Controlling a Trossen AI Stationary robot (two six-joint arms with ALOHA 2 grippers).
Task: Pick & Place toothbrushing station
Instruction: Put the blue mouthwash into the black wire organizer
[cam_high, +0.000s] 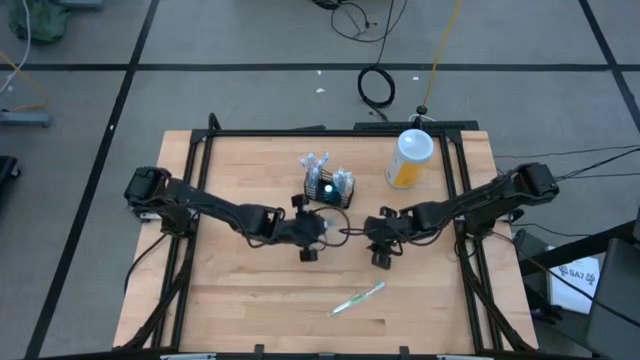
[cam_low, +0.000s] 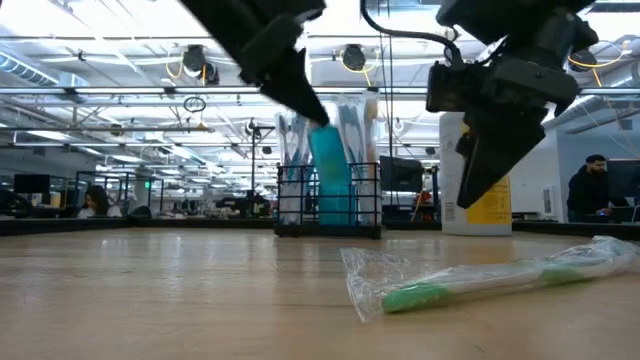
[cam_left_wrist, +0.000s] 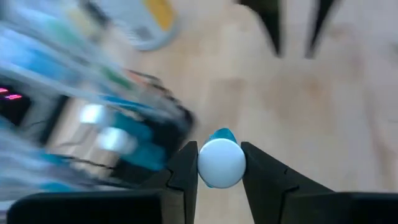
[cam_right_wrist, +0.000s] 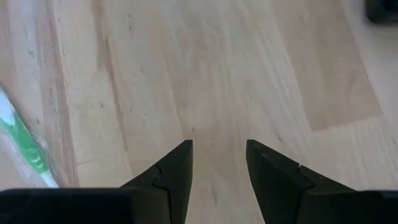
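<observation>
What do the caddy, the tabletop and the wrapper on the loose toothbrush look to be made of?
Caddy: thin black wire, likely coated metal; you see through its bars.
Tabletop: light wood with visible grain, matte finish.
Wrapper: clear crinkled plastic film with a slight sheen; the green-and-white toothbrush shows through it.

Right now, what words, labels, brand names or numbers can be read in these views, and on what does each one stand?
None can be read with certainty.
Yellow bottle: dark print on its yellow label, too small to read.
Box at the right edge beyond the table: dark characters on white, too small and tilted to read.
Blurred dark object in the left wrist view: pink glowing marks, blurred.
Caddy, wrapped toothbrush: no text visible.
</observation>
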